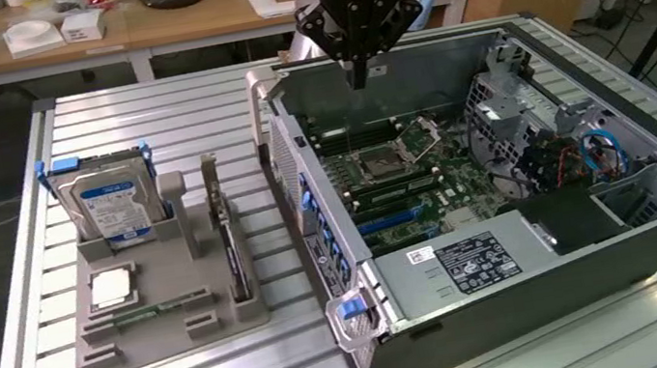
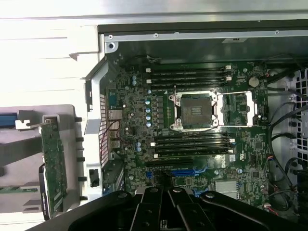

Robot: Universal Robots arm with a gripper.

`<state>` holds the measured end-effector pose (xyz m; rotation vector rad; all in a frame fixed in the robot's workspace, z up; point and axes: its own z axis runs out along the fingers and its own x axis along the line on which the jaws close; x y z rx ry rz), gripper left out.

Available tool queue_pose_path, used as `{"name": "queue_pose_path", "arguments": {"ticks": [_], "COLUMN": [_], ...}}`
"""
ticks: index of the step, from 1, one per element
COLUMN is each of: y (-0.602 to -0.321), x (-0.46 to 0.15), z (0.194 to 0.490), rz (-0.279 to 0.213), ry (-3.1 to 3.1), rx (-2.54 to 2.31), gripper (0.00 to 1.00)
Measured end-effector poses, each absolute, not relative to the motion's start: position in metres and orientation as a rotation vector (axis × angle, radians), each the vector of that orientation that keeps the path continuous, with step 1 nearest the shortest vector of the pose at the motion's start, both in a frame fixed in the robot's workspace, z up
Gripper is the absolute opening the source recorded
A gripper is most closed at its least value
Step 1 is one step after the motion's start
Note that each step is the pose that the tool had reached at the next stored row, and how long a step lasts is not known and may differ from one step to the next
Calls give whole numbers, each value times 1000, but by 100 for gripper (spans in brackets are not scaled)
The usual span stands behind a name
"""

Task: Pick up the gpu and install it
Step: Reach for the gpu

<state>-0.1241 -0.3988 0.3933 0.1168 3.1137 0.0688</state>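
Closed pincer point(image 1: 359, 80) above open case point(image 1: 557, 311) — gpu point(image 1: 227, 233) upright in tray point(image 1: 157, 344)

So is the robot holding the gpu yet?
No, the gpu stands in the gray holder while the tool hangs empty above the open computer.

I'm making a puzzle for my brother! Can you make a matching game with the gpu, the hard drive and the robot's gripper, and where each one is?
Things:
1. gpu
2. hard drive
3. gripper

Places or states:
A. shut, empty, above the open computer case
B. thin and dark, on edge in the grey holder
C. upright in the holder, blue-white label

Pairs: 1-B, 2-C, 3-A
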Motion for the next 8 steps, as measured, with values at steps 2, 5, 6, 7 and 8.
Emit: {"name": "queue_pose_path", "arguments": {"ticks": [2,5,6,7,8], "y": [-399,-399,-399,-399,-399], "x": [-125,-128,-129,-130,-131], "z": [393,393,393,393,393], "rz": [69,69,69,69,69], "ry": [3114,3114,3114,3114,3114], "rx": [117,117,117,117,117], "gripper": [11,11,11,11,11]}}
